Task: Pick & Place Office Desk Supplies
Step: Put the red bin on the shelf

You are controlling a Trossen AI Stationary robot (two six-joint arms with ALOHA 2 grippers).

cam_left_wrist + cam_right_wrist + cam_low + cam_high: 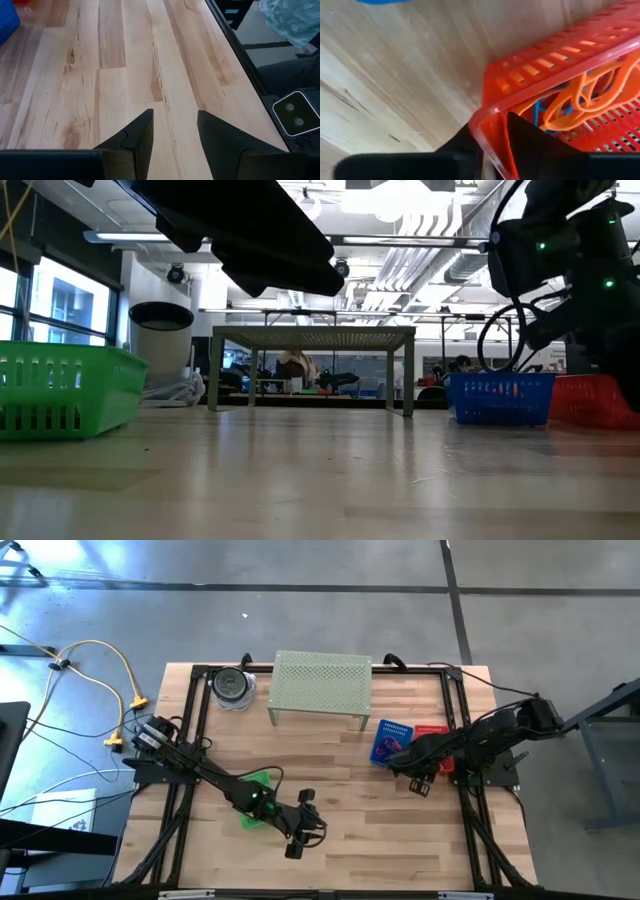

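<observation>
Orange loops (590, 102) in red basket (550, 60) (corner), right hand (492, 137) astride rim

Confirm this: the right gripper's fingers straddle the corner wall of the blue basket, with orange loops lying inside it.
Not quite. The basket is red, not blue. The right wrist view shows the right gripper with its fingers either side of the red basket's corner wall, orange loops inside. The blue basket sits beside it in the high view.

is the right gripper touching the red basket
Touching. The right wrist view shows the right gripper with one finger on each side of the red basket wall at its corner, pressed against the plastic.
</observation>
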